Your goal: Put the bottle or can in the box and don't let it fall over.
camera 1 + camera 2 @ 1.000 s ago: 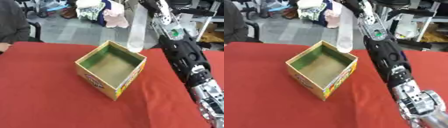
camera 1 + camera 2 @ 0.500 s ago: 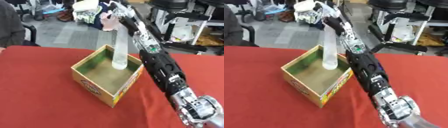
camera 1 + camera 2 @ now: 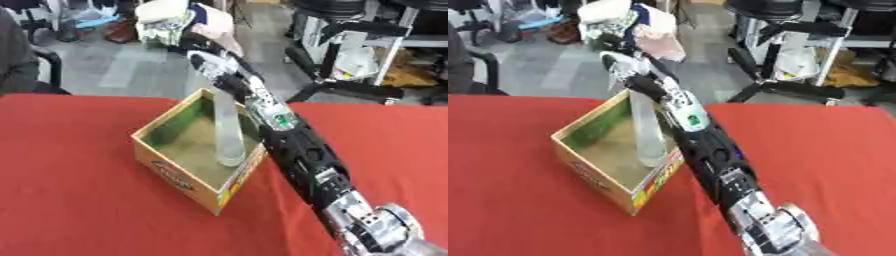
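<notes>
The clear bottle (image 3: 227, 131), a second ago outside the far rim of the box (image 3: 175, 176), now stands upright within it, its base on or just above the box floor near the right wall; placement is judged nearly complete, release remaining. The right hand (image 3: 208, 64), reaching over the box from the right, meets the bottle's top; whether its fingers clasp it cannot be told. The box rests on the red surface (image 3: 70, 200); the left hand is out of view.

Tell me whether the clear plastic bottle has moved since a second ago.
Yes. The clear plastic bottle went from behind the cardboard box's far rim down inside it, upright.
</notes>
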{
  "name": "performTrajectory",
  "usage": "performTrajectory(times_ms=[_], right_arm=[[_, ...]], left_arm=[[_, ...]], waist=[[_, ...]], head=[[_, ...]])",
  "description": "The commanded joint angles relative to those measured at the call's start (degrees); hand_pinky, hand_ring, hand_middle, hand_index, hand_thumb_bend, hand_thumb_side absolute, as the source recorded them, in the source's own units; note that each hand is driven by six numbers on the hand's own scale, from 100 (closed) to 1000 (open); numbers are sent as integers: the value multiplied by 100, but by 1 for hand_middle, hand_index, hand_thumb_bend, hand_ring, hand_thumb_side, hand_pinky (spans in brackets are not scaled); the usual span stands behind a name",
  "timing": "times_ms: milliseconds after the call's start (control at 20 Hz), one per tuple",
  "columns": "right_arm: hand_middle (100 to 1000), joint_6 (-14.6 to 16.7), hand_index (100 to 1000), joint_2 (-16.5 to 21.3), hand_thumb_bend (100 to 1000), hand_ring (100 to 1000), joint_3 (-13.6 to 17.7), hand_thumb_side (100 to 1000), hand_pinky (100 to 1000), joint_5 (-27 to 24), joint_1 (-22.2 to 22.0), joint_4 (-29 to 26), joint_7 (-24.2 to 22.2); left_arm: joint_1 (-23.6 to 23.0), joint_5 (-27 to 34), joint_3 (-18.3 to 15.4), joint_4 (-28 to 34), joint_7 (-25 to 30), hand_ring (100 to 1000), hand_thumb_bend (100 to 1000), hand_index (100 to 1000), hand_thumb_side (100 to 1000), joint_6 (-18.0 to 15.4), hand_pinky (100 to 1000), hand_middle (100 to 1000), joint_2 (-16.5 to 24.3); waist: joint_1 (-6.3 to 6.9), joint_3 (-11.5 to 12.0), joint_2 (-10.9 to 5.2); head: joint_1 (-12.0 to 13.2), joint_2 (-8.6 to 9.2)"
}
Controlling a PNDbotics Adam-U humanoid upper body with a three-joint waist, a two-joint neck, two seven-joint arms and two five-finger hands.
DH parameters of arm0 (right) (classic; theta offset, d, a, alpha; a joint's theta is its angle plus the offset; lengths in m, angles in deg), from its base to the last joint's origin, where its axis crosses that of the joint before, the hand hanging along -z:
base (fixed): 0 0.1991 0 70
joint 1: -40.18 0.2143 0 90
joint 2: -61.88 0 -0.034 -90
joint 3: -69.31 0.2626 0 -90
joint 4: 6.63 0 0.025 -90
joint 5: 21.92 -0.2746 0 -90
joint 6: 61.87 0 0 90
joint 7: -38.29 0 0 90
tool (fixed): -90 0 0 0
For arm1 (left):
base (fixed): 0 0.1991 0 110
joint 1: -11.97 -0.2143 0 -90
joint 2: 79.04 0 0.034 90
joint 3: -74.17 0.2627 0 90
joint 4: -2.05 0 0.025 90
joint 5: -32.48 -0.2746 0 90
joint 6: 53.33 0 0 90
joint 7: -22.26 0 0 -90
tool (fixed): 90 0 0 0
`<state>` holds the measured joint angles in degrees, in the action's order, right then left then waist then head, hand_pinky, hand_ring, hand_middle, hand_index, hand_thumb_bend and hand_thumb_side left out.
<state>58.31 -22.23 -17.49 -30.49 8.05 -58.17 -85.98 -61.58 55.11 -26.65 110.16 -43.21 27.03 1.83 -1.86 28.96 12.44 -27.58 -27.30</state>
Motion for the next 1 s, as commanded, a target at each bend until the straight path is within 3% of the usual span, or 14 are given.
performTrajectory(times_ms=[50,200,400,750,1000], right_arm=[[1000,227,1000,169,100,1000,23,532,1000,-21,88,-84,-766],[1000,480,1000,260,100,1000,58,519,1000,235,50,-62,-1116],[1000,687,1000,346,100,1000,150,535,1000,565,-64,112,-1165],[1000,744,1000,507,100,1000,231,569,1000,834,-242,232,-961],[1000,774,1000,669,100,1000,212,587,1000,748,-472,118,-1135]], left_arm=[[10,10,-56,104,-23,1000,295,1000,1000,-34,767,1000,135],[-23,-11,-78,97,-39,1000,295,1000,1000,-52,766,1000,147],[-50,-39,-99,91,-47,1000,294,1000,1000,-75,766,1000,159],[-118,-114,-132,54,-46,1000,294,1000,1000,-94,765,1000,156],[-198,-185,-172,28,-50,1000,295,1000,1000,-97,764,1000,168]], waist=[[51,-21,-96],[61,-74,-102],[71,-142,-106],[94,-277,-113],[97,-451,-157]], head=[[25,15],[45,8],[90,40],[142,13],[259,-33]])
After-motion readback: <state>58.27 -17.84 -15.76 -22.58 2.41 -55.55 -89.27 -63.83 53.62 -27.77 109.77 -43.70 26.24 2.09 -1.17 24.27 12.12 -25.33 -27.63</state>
